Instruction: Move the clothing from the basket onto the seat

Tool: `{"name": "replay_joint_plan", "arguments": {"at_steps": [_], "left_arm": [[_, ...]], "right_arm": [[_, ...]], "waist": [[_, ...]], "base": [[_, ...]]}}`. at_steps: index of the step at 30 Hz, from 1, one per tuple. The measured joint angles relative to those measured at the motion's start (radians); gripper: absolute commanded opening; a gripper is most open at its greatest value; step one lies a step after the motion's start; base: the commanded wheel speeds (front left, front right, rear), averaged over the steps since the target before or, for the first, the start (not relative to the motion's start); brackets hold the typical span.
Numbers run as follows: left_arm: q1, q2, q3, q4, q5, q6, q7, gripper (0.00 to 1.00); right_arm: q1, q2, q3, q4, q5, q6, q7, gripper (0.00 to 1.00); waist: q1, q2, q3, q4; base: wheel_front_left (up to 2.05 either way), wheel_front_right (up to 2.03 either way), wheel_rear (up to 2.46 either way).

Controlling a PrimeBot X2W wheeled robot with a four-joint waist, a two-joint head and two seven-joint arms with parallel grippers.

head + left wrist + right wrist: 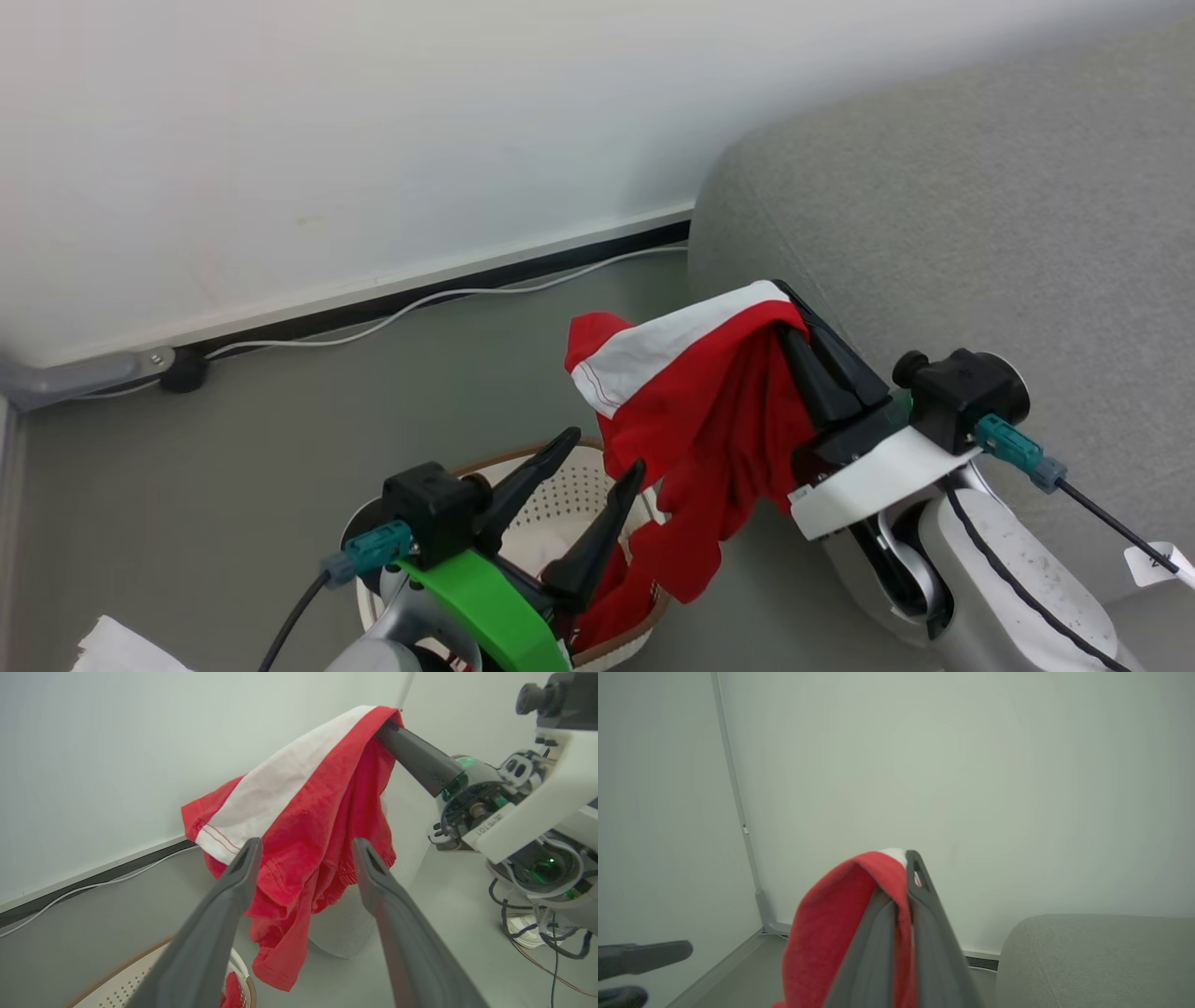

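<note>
right gripper (795, 336), centre right of frame, clenched on the red garment (709, 401) with white trim, which hangs over the basket (560, 495) rim beside the seat (980, 233); its tips are buried in cloth. left gripper (605, 450), lower centre, released and empty, masks much of the basket and the red cloth (611, 597) inside.

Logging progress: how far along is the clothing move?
Done: no clothing on the visible seat yet. In hand: right gripper, shut on the white-striped red garment, holds it up between basket and seat; left gripper open. Left: placing it, plus red cloth in the basket.
</note>
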Motion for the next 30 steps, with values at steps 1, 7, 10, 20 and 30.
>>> {"name": "replay_joint_plan", "arguments": {"at_steps": [1, 7, 10, 20, 30], "left_arm": [[0.000, 0.000, -0.001, 0.002, 0.002, -0.004, -0.005, 1.00], [-0.004, 0.001, -0.001, 0.002, 0.017, -0.007, -0.020, 1.00], [-0.009, 0.004, 0.002, -0.006, 0.033, -0.007, -0.021, 1.00], [-0.038, 0.025, 0.020, -0.032, 0.076, -0.005, -0.037, 1.00], [-0.038, 0.036, 0.002, -0.054, 0.104, 0.039, 0.015, 1.00]], "right_arm": [[0.007, -0.002, -0.001, -0.004, 0.000, -0.003, 0.000, 0.00], [0.026, -0.011, -0.013, -0.034, 0.000, -0.016, 0.000, 0.00], [0.026, -0.013, -0.017, -0.052, 0.001, -0.016, 0.000, 0.00], [-0.023, 0.017, -0.101, -0.035, 0.075, -0.015, 0.000, 0.00], [-0.319, -0.037, -0.370, 0.050, 0.176, -0.053, 0.000, 0.00]], "waist": [[0.0000, 0.0000, 0.005, -0.014], [0.0000, 0.0000, 0.043, -0.095], [0.0000, 0.0000, 0.068, -0.134], [0.0000, 0.0000, 0.172, -0.249], [0.0000, 0.0000, 0.297, -0.270]], "base": [[0.00, 0.00, 0.00], [0.00, 0.00, 0.00], [0.00, 0.00, 0.00], [0.00, 0.00, 0.00], [0.00, 0.00, 0.00]]}}
